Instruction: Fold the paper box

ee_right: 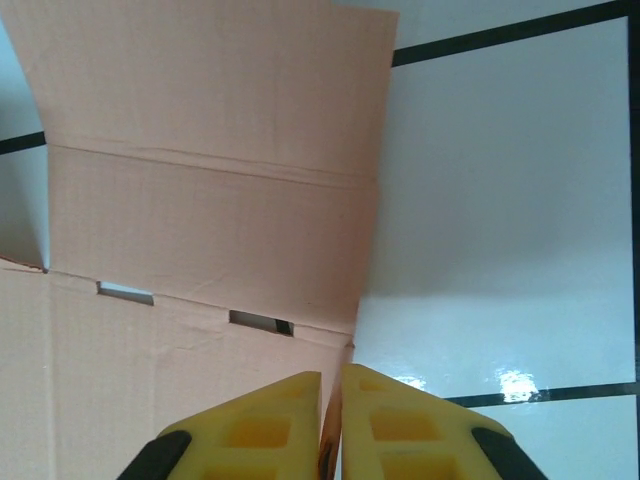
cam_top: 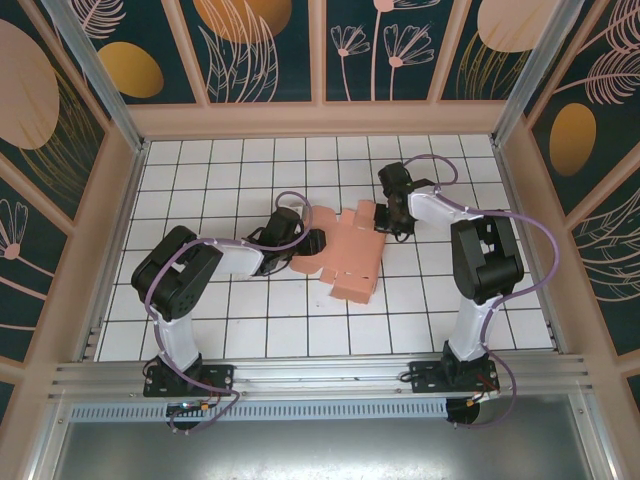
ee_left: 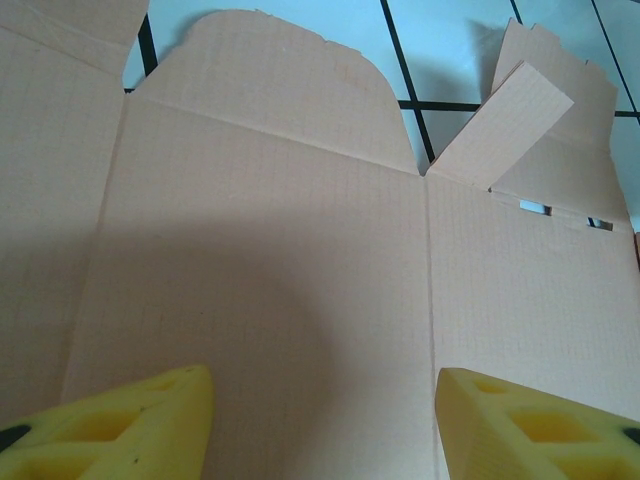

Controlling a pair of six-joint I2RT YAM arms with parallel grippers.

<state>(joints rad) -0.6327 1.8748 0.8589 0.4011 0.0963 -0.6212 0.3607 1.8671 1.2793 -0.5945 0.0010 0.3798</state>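
The paper box (cam_top: 350, 262) is a salmon-pink die-cut sheet lying mostly flat mid-table, with some flaps lifted. My left gripper (cam_top: 312, 243) sits at its left edge. In the left wrist view the gripper (ee_left: 322, 410) is open, its yellow fingers (ee_left: 130, 425) spread just above a flat panel of the paper box (ee_left: 280, 230), nothing between them. My right gripper (cam_top: 388, 222) is at the sheet's upper right corner. In the right wrist view the gripper (ee_right: 332, 405) is slightly open, with a thin upturned edge of the paper box (ee_right: 200, 150) between its fingers, near two slots.
The table (cam_top: 240, 330) is white tile with black grid lines. Wooden-framed walls (cam_top: 320, 118) close the back and both sides. A metal rail (cam_top: 320, 375) runs along the near edge by the arm bases. Bare tiles lie in front of the sheet.
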